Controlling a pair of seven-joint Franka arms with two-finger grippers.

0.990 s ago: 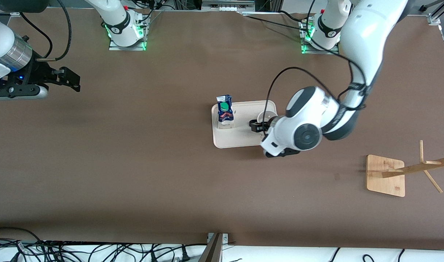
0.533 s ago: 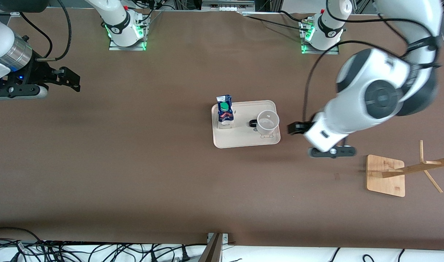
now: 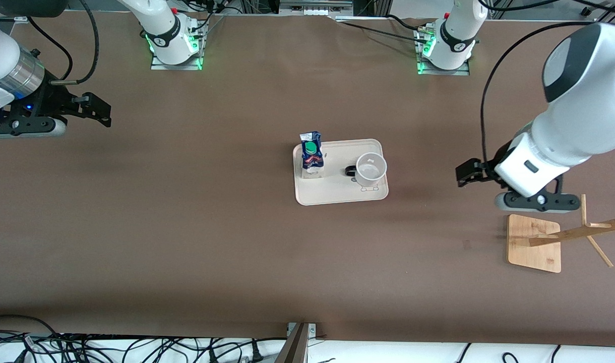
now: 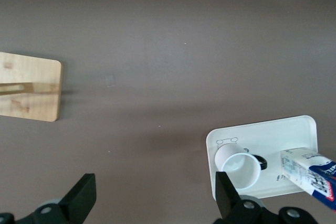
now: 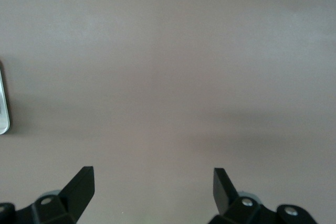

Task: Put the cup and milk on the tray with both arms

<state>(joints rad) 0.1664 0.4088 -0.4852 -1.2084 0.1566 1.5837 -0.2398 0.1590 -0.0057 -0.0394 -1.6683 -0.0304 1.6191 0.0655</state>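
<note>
Table: brown, bare around the things | wooden rack: at left arm's end, its pegs cut off at frame edge | tray: mid-table, holds milk and cup, apart | left gripper: jaws spread, empty, over table between tray and rack | right gripper: jaws spread, empty, waits at right arm's end.

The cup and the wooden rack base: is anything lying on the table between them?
Nothing: the front view shows bare brown table between the cup and the wooden rack base; the left end effector is up over that stretch.
</note>
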